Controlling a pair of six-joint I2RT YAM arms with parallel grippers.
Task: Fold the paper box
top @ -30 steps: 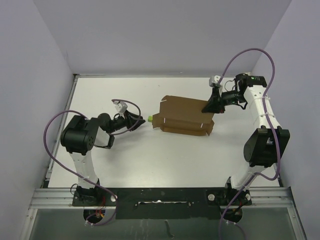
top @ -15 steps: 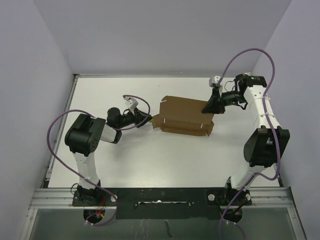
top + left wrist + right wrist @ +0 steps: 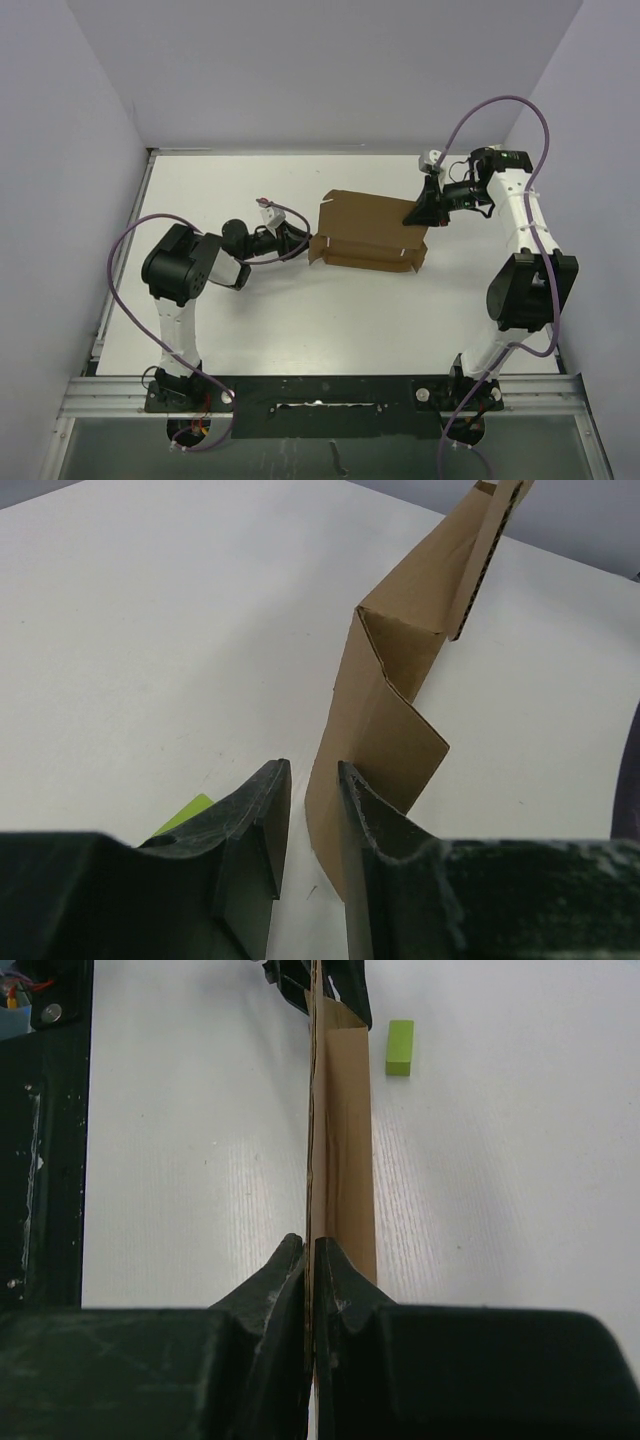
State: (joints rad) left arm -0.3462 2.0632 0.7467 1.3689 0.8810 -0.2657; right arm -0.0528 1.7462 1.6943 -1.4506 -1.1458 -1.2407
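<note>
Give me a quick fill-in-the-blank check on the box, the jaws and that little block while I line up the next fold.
1. The ____ jaws are shut on an edge of the paper box.
2. The left jaws stand ____, with a gap showing between them at the box's flap.
3. The small block lying on the table is ____ in colour.
4. Seen from the top camera, the paper box lies ____ the two arms.

Missing words: right; open; green; between.
</note>
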